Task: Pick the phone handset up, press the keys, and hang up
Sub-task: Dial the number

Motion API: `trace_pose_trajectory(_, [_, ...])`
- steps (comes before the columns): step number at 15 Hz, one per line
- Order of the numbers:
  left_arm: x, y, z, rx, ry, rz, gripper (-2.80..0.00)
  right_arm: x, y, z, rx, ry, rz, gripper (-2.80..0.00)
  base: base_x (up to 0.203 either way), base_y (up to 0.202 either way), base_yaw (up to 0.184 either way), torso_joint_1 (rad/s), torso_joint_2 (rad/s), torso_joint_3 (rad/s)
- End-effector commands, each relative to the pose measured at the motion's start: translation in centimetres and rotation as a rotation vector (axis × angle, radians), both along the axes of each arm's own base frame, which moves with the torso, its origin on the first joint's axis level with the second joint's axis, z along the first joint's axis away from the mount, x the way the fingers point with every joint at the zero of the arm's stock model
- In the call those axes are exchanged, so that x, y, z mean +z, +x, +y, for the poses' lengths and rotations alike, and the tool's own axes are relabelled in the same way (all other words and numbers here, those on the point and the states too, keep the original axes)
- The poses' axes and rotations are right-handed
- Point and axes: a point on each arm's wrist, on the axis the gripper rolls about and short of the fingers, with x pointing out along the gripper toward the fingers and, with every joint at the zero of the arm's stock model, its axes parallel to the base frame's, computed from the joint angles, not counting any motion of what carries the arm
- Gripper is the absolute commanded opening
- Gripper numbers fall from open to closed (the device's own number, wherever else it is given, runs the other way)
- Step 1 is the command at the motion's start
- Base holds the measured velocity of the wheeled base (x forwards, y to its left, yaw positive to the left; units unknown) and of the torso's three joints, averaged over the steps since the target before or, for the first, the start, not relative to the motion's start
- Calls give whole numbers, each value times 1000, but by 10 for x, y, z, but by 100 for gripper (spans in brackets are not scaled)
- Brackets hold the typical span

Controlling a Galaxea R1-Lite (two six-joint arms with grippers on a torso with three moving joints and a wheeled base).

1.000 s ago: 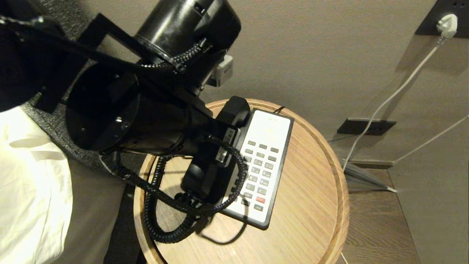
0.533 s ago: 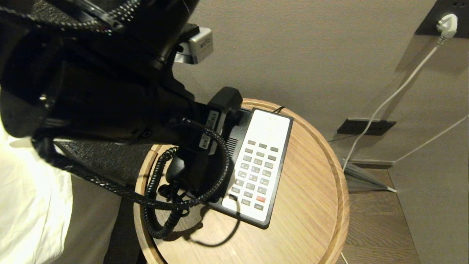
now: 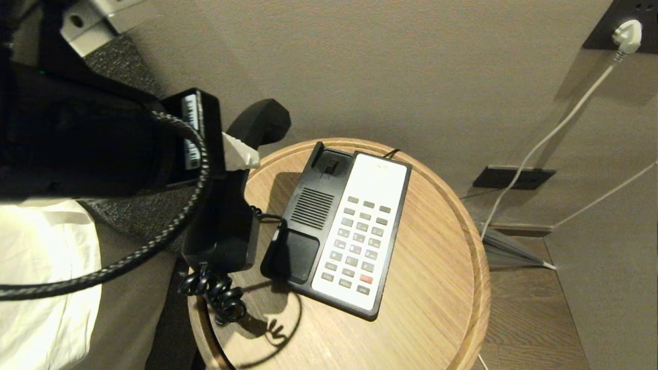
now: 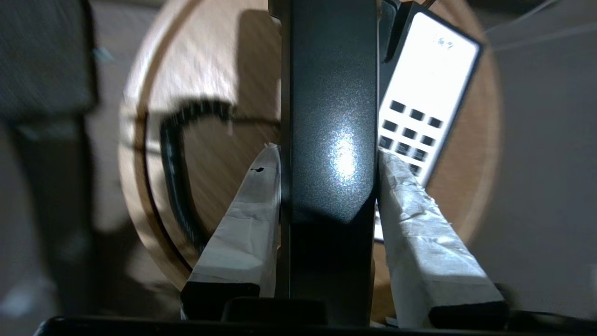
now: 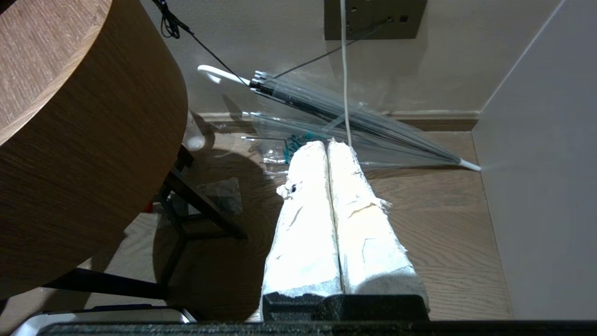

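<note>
While clamped on the phone handset (image 4: 329,140), the left tool (image 4: 329,154) hangs beyond the table (image 3: 437,308) edge.

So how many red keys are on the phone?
1. The red key sits in the second-lowest row of the keys, right-hand column, near the base's front end. None look hidden.

Black handset (image 3: 234,205) aloft, off cradle

Handset (image 4: 331,116) glossy black plastic; table (image 3: 426,308) matt wood grain; headboard (image 3: 133,77) probably cloth.
</note>
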Motion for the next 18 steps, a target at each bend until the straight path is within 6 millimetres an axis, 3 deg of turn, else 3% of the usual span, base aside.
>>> trace_pose_trajectory(1, [0,-22,30,44,-135,35,-280,-6,2,0,0,1,19,-280,0,0,0,0,0,0])
trace_pose_trajectory(6, [-7,-45,73,87,-359,-67,-280,-6,2,0,0,1,19,-280,0,0,0,0,0,0])
trace_pose_trajectory(11, [-57,-81,117,63,-476,-148,-280,-6,2,0,0,1,19,-280,0,0,0,0,0,0])
trace_pose_trajectory(14, [-68,-97,134,30,-548,-169,-280,-6,2,0,0,1,19,-280,0,0,0,0,0,0])
trace_pose_trajectory(18, [-75,-103,139,0,-588,-152,-280,-6,2,0,0,1,20,-280,0,0,0,0,0,0])
